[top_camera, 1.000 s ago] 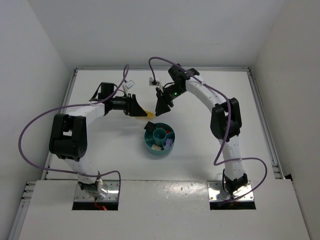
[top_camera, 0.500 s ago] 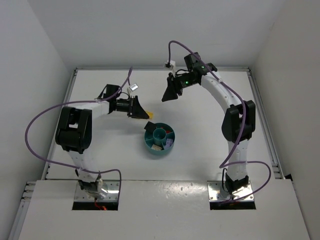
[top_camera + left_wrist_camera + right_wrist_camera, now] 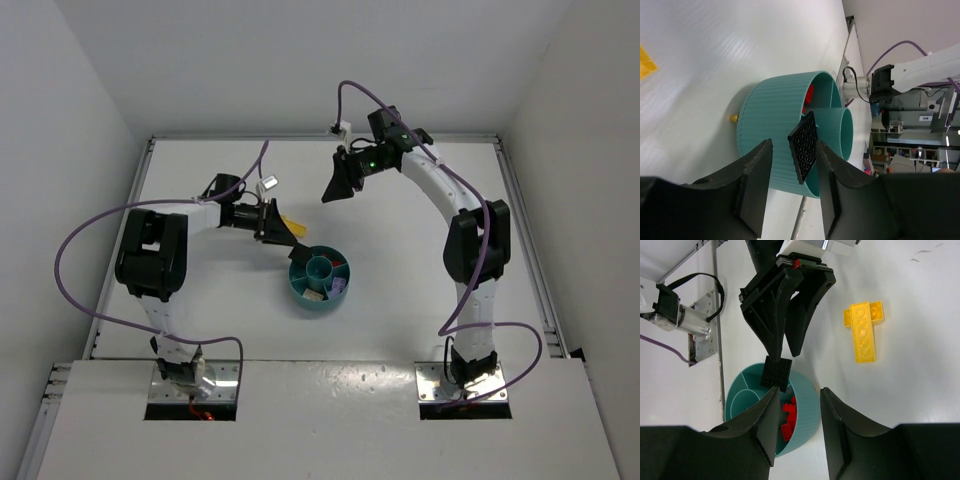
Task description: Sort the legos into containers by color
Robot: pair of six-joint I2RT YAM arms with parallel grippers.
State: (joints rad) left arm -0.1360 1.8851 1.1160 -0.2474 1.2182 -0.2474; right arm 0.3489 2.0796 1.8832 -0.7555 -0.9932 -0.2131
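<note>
The round teal dish (image 3: 318, 277) stands mid-table with red bricks (image 3: 787, 420), a purple brick (image 3: 338, 287) and a beige brick (image 3: 315, 295) in its sections. A black square studded plate (image 3: 805, 146) leans tilted on the dish's rim; it also shows in the top view (image 3: 297, 252). My left gripper (image 3: 794, 147) is open, its jaws on either side of the plate's near end, with a gap to the left finger. A yellow lego piece (image 3: 863, 330) lies on the table behind it. My right gripper (image 3: 799, 392) is open and empty, held high behind the dish (image 3: 810, 405).
A tiny yellow stud (image 3: 733, 118) lies against the dish's outer wall. The white table is bounded by raised walls at the back and sides. Both purple cables arc above the arms.
My right gripper has swung up and back, away from the dish, then stayed still. My left gripper has moved right and nearer, up to the black plate on the dish rim.
</note>
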